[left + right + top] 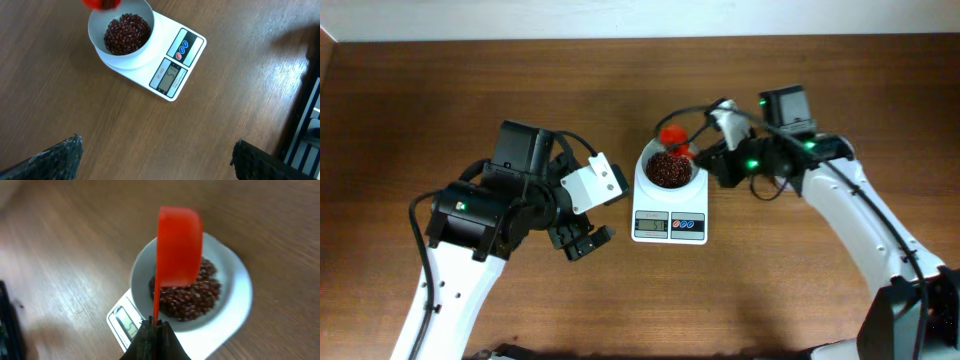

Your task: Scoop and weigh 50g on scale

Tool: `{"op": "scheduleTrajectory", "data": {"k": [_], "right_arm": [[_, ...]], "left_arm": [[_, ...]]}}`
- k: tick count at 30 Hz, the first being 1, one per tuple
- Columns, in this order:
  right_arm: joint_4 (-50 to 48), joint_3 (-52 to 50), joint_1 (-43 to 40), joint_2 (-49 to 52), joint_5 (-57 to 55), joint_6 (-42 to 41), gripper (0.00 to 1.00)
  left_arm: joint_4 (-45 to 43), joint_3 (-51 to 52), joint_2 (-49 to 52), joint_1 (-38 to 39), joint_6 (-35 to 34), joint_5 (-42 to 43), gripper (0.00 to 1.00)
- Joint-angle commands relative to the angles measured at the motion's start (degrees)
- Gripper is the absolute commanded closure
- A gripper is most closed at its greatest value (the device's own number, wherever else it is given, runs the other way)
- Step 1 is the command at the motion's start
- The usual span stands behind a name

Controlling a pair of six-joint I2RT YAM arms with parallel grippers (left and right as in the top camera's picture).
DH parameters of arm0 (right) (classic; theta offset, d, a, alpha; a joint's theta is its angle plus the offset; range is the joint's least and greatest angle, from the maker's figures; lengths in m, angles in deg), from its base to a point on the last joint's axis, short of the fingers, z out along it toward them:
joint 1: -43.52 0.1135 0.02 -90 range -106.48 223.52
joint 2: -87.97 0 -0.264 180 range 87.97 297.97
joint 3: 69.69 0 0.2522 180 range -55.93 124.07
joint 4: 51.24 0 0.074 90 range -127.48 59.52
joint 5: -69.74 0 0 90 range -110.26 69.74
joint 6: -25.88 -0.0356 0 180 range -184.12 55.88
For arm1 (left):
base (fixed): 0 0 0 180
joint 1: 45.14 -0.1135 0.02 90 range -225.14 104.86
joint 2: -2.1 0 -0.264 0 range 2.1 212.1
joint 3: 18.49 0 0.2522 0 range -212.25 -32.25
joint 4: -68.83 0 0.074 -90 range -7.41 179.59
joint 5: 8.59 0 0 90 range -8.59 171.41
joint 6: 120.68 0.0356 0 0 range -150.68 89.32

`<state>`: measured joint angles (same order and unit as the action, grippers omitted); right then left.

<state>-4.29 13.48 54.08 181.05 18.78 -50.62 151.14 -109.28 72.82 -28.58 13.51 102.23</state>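
The white scale (669, 213) stands mid-table with its round bowl (645, 172) on top, holding a heap of dark red-brown beans (669, 169). My right gripper (708, 150) is shut on the handle of an orange-red scoop (673, 135), which is turned on its side over the bowl's far rim. In the right wrist view the scoop (179, 245) hangs above the beans (192, 297), its thin handle clamped in the gripper (155, 326). My left gripper (582, 240) hovers open and empty left of the scale (190, 47), its fingertips (62, 155) wide apart.
Bare brown wood table (800, 290) surrounds the scale. The scale's display (170, 76) and blue buttons (183, 47) face the front edge. A dark frame (305, 115) shows at the right edge of the left wrist view.
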Motion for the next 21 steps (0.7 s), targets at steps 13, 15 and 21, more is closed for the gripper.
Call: {"op": "scheduleTrajectory", "data": {"k": [13, 15, 21], "right_arm": [[17.29, 1.18, -26.88, -9.64, -16.68, 5.79, 0.96], [17.68, 1.18, -26.49, -10.75, -22.69, 5.77, 0.96], [18.84, 1.16, -22.14, -10.73, -38.18, 4.22, 0.96]], "left_arm": [[0.11, -0.90, -0.20, -0.26, 1.14, 0.83, 0.01], [0.11, -0.90, -0.20, -0.26, 1.14, 0.83, 0.01], [0.11, -0.90, -0.20, -0.26, 1.14, 0.83, 0.01]]}}
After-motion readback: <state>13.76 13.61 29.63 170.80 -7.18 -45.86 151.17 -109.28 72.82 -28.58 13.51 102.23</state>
